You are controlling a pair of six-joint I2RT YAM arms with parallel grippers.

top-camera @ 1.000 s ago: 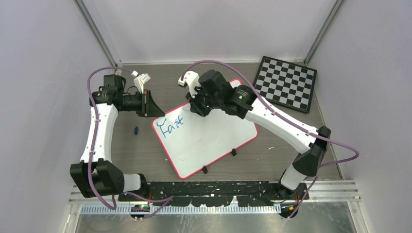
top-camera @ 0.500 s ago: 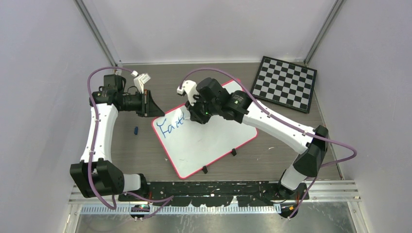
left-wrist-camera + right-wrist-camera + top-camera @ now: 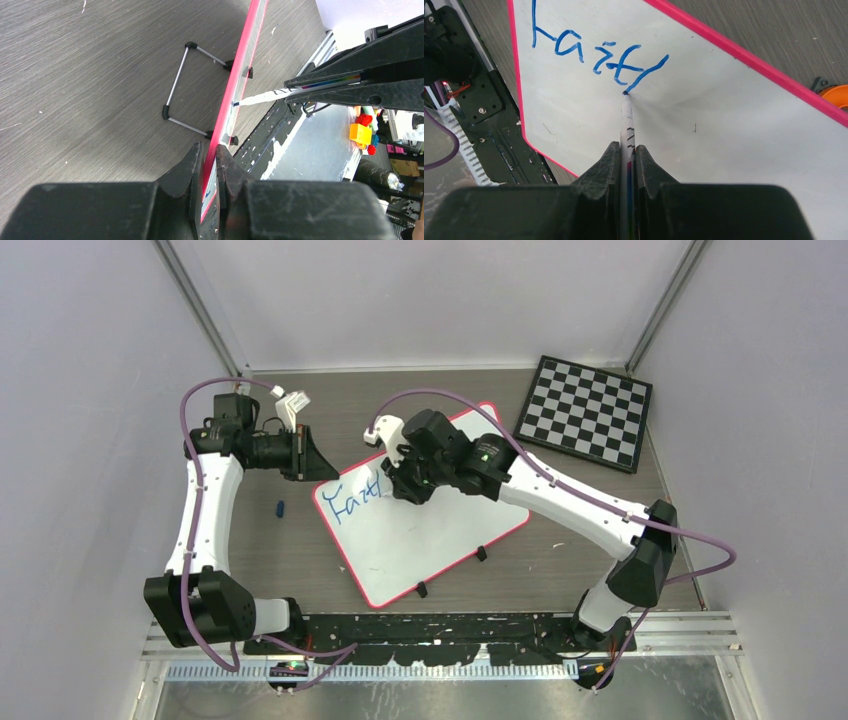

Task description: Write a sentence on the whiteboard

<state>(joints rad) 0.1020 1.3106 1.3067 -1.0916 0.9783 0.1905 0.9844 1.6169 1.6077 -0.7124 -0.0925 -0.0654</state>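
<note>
The sentence (image 3: 594, 55) reads "Fait" in blue, and a slanted stroke now follows the "t" that was not there a second ago. I take it for the stem of the "h". The tip of the marker (image 3: 627, 125) rests on the lower end of that stroke, touching the white surface.

My right gripper (image 3: 627, 147) is pinching the marker's barrel between its jaws. It has slid toward the near-left across the board as the stroke was laid down.

The whiteboard (image 3: 430, 530) sits mid-tabletop (image 3: 300, 550), turned at an angle and propped on a wire stand. It has not shifted. My left gripper (image 3: 208, 150) is clamped on its red-pink rim at the far-left corner, steadying it, and has not moved either.

The first word is therefore nearly done. In my judgement the hump of the "h" comes next, then the remaining words, so most of the writing is still ahead. The chessboard (image 3: 585, 410) lies well apart at the far right.
</note>
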